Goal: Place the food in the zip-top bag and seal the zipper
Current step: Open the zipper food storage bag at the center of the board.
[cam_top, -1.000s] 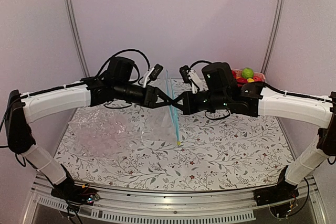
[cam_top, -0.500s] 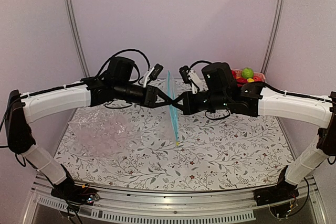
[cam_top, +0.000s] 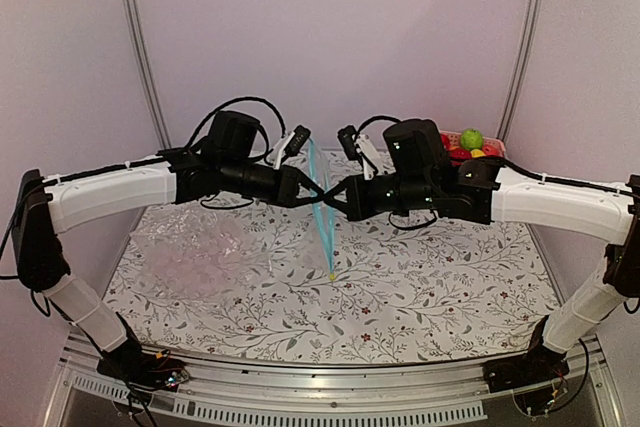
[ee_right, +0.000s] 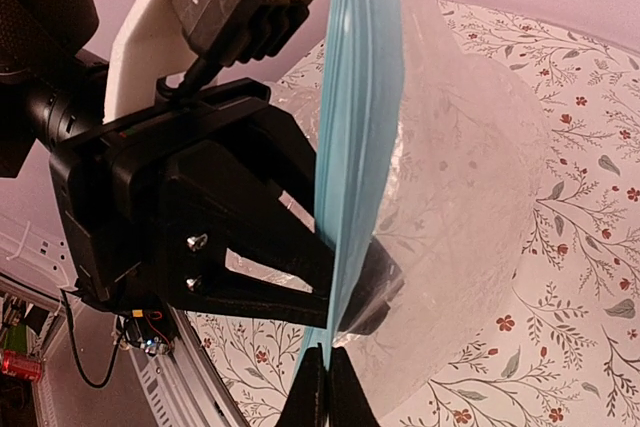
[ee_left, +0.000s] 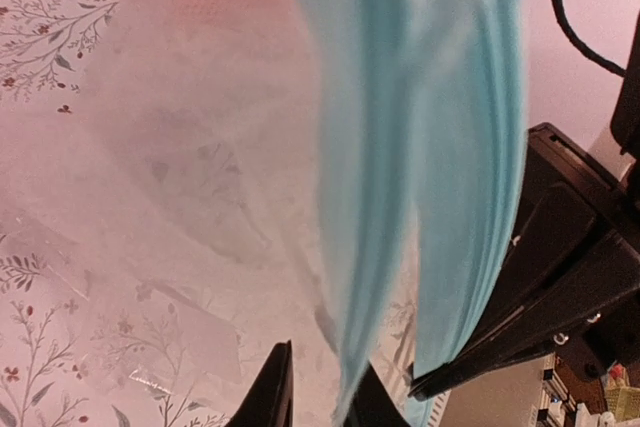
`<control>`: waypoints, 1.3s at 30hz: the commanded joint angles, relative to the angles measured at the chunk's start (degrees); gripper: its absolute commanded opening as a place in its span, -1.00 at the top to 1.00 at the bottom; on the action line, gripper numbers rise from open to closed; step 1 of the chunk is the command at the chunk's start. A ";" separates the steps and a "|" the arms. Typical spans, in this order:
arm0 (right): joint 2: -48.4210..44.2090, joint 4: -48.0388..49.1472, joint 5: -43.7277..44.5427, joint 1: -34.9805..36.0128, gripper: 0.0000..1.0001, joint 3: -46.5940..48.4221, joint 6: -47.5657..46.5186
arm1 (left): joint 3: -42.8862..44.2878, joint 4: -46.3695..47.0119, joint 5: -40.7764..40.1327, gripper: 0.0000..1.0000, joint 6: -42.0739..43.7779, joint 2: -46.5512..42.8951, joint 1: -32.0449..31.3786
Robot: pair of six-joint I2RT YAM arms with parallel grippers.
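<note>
The zip-top bag [ee_right: 470, 167] hangs in the air over the middle of the table, held by my right gripper. Its blue-teal zipper [cam_top: 326, 242] runs steeply from upper left to lower right in the top view. My left gripper [cam_top: 318, 190] is closing on the bag at the strip; its fingers are at it in the right wrist view [ee_right: 350, 287]. My right gripper [cam_top: 336, 197] is shut on the strip's edge [ee_right: 327, 387]. In the left wrist view the two lips of the strip [ee_left: 370, 197] stand slightly apart. The food [cam_top: 471, 137], green, red and yellow pieces, lies in the basket at the back right.
The pink basket [cam_top: 492, 150] stands at the back right behind my right arm. Other crinkled clear plastic [cam_top: 190, 257] lies flat on the flowered tablecloth at the left. Metal posts rise at the back corners.
The hanging bag has turned: the strip's top end has swung a little left and the strip looked broader half a second ago. My right gripper has kept its hold in about the same place; my left has closed further.
</note>
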 commanded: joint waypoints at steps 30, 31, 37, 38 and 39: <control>1.02 -10.19 21.37 -1.78 1.00 0.35 8.70 | 8.55 -19.19 -22.99 0.91 9.15 1.63 -0.32; 1.19 -9.66 20.48 -1.84 1.00 0.30 8.65 | 8.52 -18.95 -21.71 0.89 8.83 1.99 -0.31; 2.13 -6.24 16.18 -1.74 1.00 0.18 9.91 | 8.17 -17.44 -14.98 0.76 6.24 4.26 -0.26; 2.25 -5.84 15.66 -1.80 1.00 0.18 10.12 | 8.16 -17.27 -14.12 0.75 5.85 4.63 -0.34; 2.41 -5.46 15.32 -1.78 1.00 0.18 10.28 | 8.16 -17.03 -13.28 0.73 5.42 4.88 -0.33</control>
